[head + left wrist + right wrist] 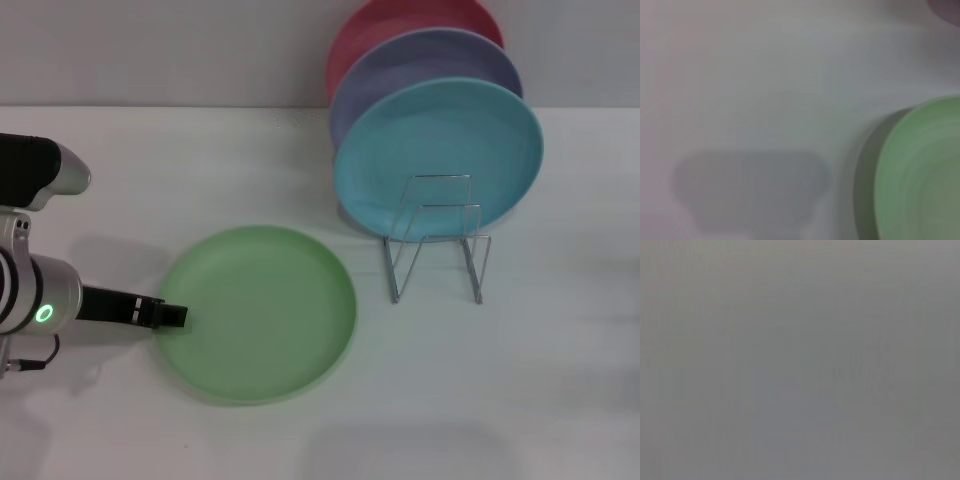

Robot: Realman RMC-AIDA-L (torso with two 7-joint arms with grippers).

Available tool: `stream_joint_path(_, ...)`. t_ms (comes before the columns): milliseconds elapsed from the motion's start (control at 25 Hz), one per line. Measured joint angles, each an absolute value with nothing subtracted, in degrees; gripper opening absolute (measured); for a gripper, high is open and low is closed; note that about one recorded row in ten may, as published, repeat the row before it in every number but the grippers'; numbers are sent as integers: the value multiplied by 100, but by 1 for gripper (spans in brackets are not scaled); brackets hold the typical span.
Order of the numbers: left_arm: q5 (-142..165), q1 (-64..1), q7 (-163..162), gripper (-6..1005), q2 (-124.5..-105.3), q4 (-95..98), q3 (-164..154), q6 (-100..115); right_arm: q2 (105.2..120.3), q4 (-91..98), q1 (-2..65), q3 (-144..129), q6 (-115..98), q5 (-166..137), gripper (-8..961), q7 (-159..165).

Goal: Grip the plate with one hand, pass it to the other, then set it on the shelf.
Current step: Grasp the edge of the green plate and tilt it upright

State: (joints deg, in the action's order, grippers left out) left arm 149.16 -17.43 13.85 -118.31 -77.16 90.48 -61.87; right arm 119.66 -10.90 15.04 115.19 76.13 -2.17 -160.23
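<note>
The light-green plate [262, 312] lies flat on the white table, left of centre in the head view. Its rim also shows in the left wrist view [920, 175]. My left gripper [168, 315] reaches in from the left and its black tip sits at the plate's left rim. The shelf [436, 243], a small silver wire rack, stands to the right of the plate with its front loops free. My right gripper is out of view, and the right wrist view shows only blurred grey.
A turquoise plate [440, 155] stands upright in the back of the rack. A lavender plate [420, 60] and a pink plate [390, 25] stand behind it. The grey wall runs along the table's far edge.
</note>
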Motion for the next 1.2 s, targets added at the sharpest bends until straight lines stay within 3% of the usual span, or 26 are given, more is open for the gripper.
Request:
stream_joint_path(240,14911,-1751,1412,634,-11829,-7733,9005,-6241,11966,-1091,1491,11513,7624,-227,818,-16022)
stream_joint_path(720,14916,-1735,1398,491,-11838,-7965,8950,-6258,11963,-1108,1458,11513,7637,-229,818,-16022)
stream_joint_path(920,14916,-1743,1415,241,-11839,-7962,8951,-6259,11966,-1108,1454,11513,7638,-229,819,-16022)
stream_joint_path(1120,14921,-1750,1418,58,-11839,-7971,8945,-6248,11969,-1120,1451,11513,7638,-229,819,-16022)
stream_joint_path(1200,14921,-1740,1419,29,-11839,-8032,8929,-6230,11969,-1122,1450,11513,7640,-229,819,-16022)
